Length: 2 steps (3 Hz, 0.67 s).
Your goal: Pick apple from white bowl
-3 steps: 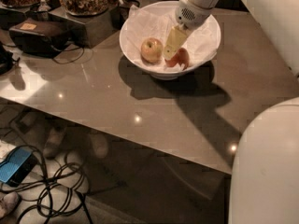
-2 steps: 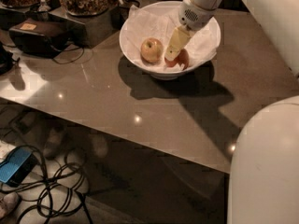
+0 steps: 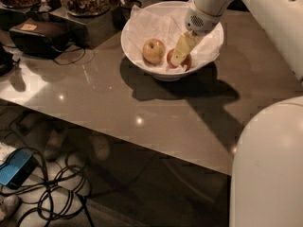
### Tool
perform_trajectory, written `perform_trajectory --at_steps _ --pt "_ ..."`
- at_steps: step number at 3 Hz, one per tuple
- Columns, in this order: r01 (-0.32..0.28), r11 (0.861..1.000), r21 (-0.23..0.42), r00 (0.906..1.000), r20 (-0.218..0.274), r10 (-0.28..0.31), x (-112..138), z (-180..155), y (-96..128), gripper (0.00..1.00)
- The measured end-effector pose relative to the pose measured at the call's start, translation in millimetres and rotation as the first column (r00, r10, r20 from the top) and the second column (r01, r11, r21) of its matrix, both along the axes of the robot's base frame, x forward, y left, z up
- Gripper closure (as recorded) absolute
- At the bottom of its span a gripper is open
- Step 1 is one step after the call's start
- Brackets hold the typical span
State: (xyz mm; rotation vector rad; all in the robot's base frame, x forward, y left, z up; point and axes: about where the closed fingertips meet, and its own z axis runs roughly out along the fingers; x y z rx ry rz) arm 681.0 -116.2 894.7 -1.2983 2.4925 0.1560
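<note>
Black cables are lying tangled on the floor nearest. Beyond, on the grey worktop, the white bowl is holding two apples. The gripper is reaching down over it, though I cannot tell whether it is grasping the fruit.
</note>
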Motion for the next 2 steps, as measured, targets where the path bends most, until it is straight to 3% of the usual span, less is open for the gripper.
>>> perform_trajectory --at_steps 2 --pt "-0.002 1.000 0.014 0.9975 -0.070 0.003 -13.6 -19.9 3.9 0.28"
